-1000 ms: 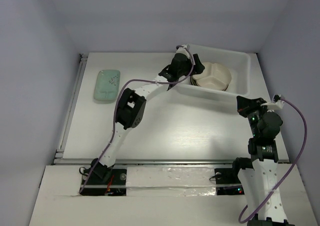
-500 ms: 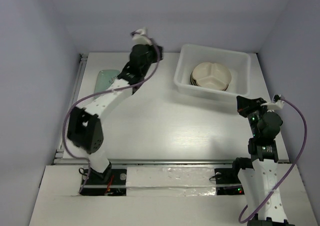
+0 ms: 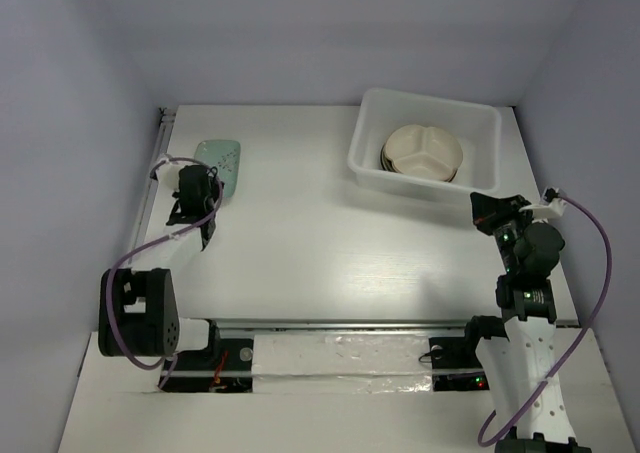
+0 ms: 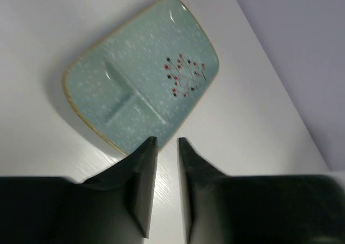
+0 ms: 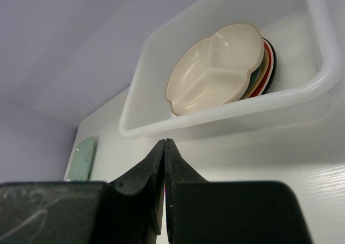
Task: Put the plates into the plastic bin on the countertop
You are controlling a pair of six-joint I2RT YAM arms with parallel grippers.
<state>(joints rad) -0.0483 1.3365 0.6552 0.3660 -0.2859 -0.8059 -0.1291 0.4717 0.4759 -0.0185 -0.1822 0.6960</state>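
Note:
A mint rectangular plate [image 3: 226,155] [image 4: 143,82] with a small flower print lies flat at the far left of the white countertop [image 3: 330,243]. My left gripper [image 3: 205,180] [image 4: 167,141] hovers at its near edge, jaws a narrow gap apart with nothing between them. The translucent plastic bin [image 3: 370,163] [image 5: 226,120] stands at the back right. It holds a stack of plates topped by a cream divided round one [image 3: 422,151] [image 5: 215,69]. My right gripper [image 3: 490,211] [image 5: 164,141] is shut and empty, in front of the bin's near right corner.
A metal rail [image 3: 150,203] runs along the countertop's left edge, close to the left arm. Lilac walls enclose the back and both sides. The mint plate [image 5: 83,158] shows edge-on at the far left of the right wrist view.
My left arm swung from the bin across to the far left and now hovers beside the mint plate. Its jaws closed, then parted a little. The right arm stayed still.

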